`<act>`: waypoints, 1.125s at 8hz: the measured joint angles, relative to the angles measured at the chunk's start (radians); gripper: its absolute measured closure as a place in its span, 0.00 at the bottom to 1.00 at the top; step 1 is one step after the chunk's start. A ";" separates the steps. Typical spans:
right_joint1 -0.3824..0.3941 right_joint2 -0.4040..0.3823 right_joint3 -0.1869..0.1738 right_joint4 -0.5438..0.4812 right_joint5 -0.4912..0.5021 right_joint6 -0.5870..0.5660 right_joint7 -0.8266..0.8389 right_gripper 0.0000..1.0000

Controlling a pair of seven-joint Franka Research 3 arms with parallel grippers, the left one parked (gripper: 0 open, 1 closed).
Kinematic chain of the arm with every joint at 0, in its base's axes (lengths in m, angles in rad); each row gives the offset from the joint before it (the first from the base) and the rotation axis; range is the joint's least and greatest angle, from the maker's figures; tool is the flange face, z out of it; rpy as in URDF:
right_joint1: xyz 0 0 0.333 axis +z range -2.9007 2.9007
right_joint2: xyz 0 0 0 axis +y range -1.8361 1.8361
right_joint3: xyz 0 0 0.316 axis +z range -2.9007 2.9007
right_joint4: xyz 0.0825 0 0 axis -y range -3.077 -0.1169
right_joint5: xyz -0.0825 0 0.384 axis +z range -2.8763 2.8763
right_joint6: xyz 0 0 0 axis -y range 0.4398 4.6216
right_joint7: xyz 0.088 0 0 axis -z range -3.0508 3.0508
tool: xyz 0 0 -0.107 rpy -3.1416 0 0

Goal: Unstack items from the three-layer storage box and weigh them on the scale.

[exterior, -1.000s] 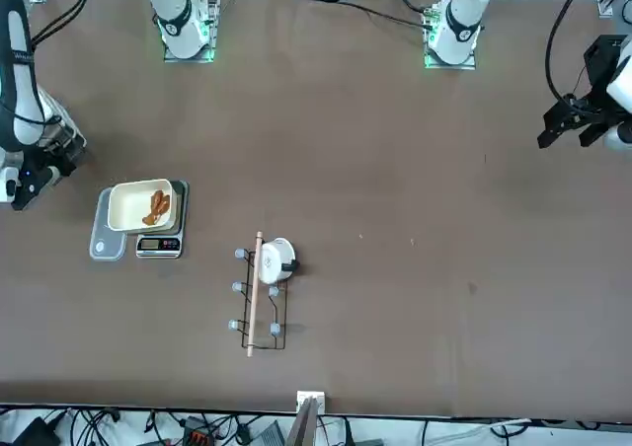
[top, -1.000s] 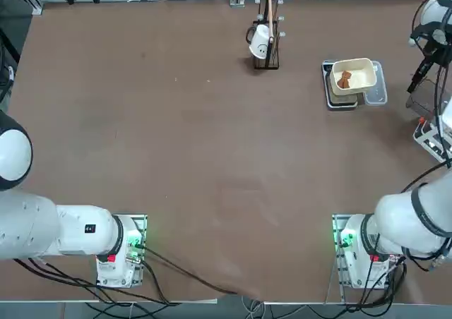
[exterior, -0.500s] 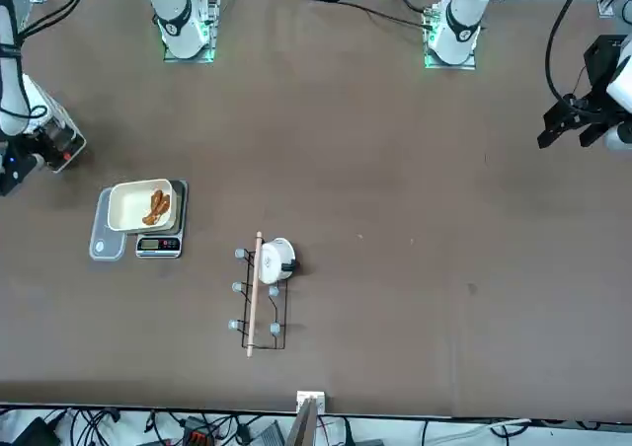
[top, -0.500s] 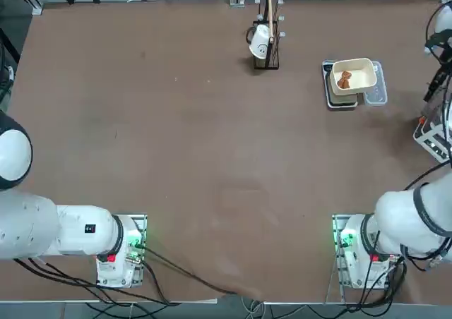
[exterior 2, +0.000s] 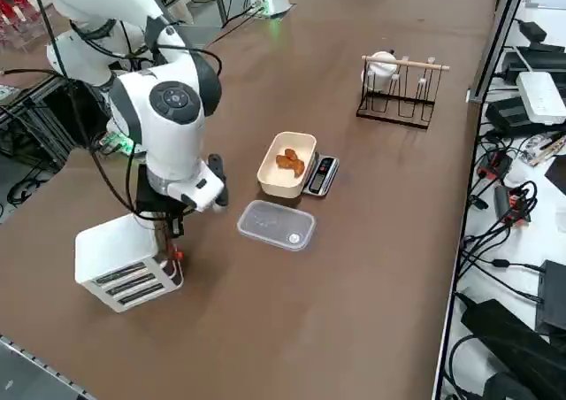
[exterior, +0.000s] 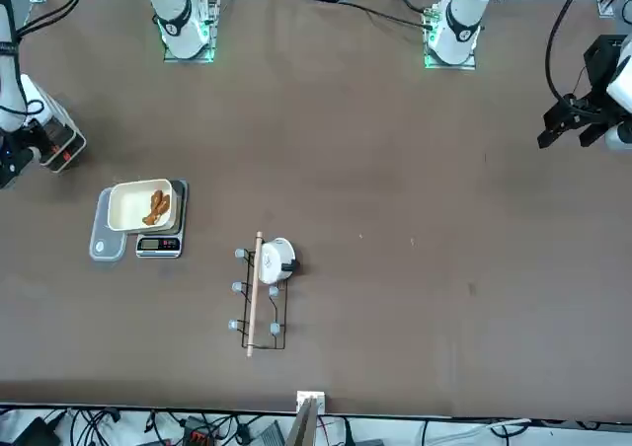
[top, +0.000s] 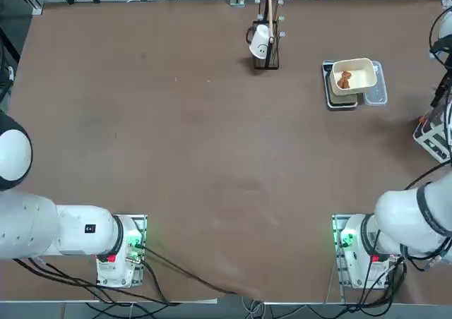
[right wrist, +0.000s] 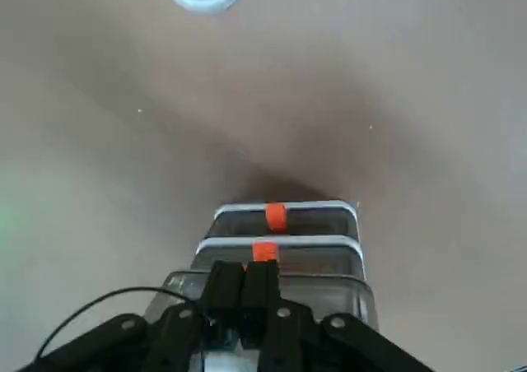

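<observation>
- Right gripper (right wrist: 244,294) fully clenched, black fingers (right wrist: 262,290) pressed together, nothing visible between them
- It sits right at the front of the white-framed three-layer storage box with grey drawers and small orange-red handles (exterior 2: 124,260); wrist view shows the fingertips over the top drawer's handle spot, two orange tabs (right wrist: 276,216) of the lower drawers visible beyond. Can't tell if the tips actually touch the drawer
- Storage box stands on the brown table (top: 212,142) at the robot's right edge, only partly in frame in top view (top: 432,139); in front view it is at the far left (exterior: 54,142)
- Flat grey platform scale with dark top and small display (exterior 2: 322,175) is well apart from the box, further up the table
- Cream rectangular plastic tub (exterior 2: 285,175) sits on the scale, covering most of it
- Brown lumpy food piece (exterior 2: 290,161) lies inside the tub; also seen from above (top: 344,80)
- Clear plastic lid-like tray (exterior 2: 275,226) lies flat just beside the tub and scale, between them and the storage box
- Dark wire stand with wooden rod and a white cup hung on it (exterior 2: 400,87) far across the table, untouched
</observation>
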 joint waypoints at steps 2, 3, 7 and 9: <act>-0.003 0.002 -0.021 -0.005 -0.025 -0.002 0.000 0.98; -0.004 0.001 -0.021 -0.005 -0.021 -0.001 0.000 0.98; 0.006 -0.001 -0.021 0.001 -0.028 -0.012 0.036 0.98; 0.062 -0.014 -0.021 0.072 -0.033 -0.118 0.113 0.97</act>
